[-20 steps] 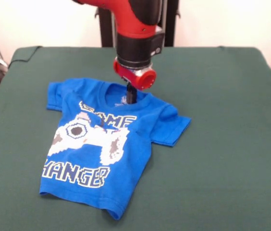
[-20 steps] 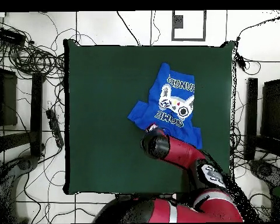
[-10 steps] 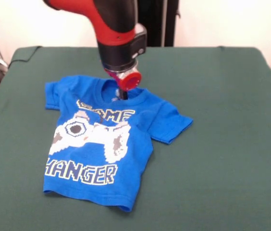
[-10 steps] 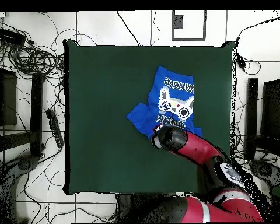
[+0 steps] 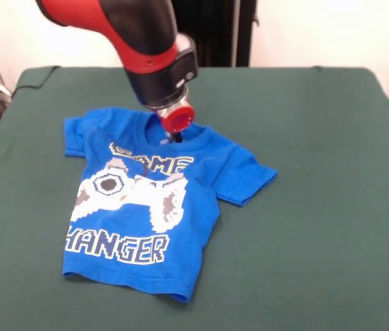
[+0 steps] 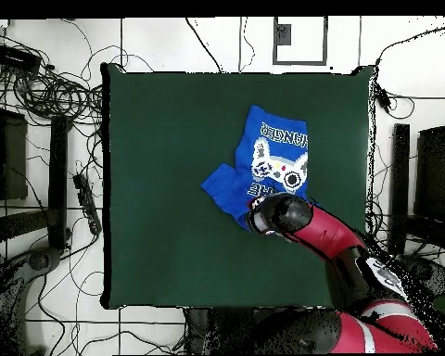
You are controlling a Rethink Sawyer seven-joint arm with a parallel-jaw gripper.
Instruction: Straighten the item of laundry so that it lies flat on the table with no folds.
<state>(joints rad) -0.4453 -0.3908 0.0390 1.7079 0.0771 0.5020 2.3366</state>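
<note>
Item of laundry (image 5: 139, 207): blue T-shirt on the bench (image 5: 318, 207), partly folded. Hand (image 5: 174, 136) at its collar; shirt's long axis runs from hand to hem. Hand's opening: cannot tell.

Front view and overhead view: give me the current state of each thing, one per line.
Small bright blue T-shirt with game controller print: print side up, mostly spread, wrinkled, picture-left side of print folded under.
Gripper: down at the shirt's collar; open or shut cannot be told.
Red and black arm: leaning over the shirt's neck end.
Dark green felt-covered table: shirt lying on it.
</note>
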